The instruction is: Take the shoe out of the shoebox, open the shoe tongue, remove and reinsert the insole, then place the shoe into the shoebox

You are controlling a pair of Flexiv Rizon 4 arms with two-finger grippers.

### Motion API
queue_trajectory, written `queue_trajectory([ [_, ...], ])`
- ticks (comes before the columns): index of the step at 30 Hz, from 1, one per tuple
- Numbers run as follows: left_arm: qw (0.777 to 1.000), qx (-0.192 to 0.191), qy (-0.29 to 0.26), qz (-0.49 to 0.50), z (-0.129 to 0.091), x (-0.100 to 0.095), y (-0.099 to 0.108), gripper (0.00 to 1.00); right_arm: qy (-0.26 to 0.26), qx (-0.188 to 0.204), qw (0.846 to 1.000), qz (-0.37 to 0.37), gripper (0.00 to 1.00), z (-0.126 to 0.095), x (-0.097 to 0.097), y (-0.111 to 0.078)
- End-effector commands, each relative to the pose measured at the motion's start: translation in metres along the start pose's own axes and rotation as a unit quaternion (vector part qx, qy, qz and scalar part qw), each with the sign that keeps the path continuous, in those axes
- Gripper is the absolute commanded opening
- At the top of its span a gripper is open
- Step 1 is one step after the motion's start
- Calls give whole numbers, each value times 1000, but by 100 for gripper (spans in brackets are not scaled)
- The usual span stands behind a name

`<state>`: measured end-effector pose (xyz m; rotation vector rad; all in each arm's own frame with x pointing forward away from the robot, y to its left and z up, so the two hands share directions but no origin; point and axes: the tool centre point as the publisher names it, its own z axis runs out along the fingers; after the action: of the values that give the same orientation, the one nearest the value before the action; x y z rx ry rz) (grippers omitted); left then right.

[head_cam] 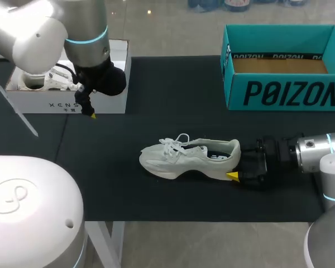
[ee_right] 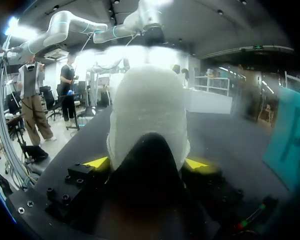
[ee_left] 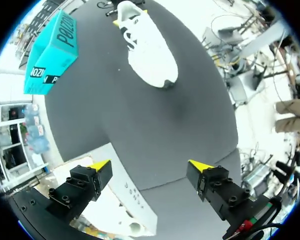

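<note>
The shoe, judged light, soft in the upper and stiffest at the heel, was found upright near the middle of the surface and clasped at that heel by the right gripper, while the left gripper was held wide open.

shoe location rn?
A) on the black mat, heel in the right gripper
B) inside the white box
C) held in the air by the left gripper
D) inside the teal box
A: the shoe sits on its sole on the black mat, with the right gripper closed on its heel; the left gripper is open and holds nothing.
</note>
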<state>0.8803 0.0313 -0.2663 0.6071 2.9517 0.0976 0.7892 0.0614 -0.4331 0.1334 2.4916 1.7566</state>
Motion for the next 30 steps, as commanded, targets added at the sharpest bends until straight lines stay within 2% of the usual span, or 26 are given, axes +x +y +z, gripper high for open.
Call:
queue_trajectory([
  [1,989,43,29,-141,-4,-1,-17,100,-1,2,1000,1,0,4,-1,-1],
  [6,963,56,38,-261,4,6,-51,100,-1,2,1000,1,0,4,-1,-1],
  [30,963,56,38,-261,4,6,-51,100,-1,2,1000,1,0,4,-1,-1],
])
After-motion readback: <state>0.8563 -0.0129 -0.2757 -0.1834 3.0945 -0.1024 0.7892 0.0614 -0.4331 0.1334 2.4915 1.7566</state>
